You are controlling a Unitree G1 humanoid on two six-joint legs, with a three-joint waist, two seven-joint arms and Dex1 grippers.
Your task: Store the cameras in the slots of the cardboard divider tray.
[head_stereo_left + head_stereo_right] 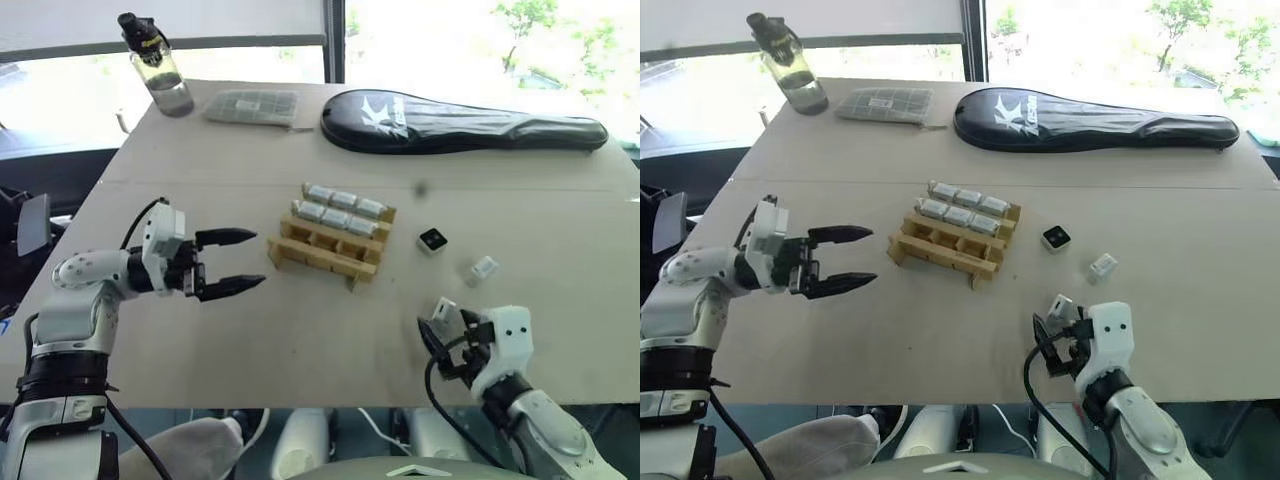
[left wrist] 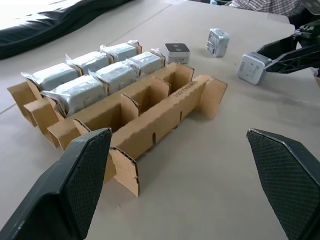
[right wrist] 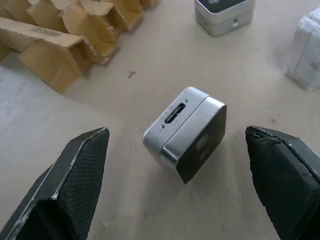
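Silver camera port between right tool fingers.

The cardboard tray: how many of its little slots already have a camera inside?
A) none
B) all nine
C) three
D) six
D: the cardboard tray has its two far rows filled with wrapped cameras, three in each, while the near row of three slots is still empty.
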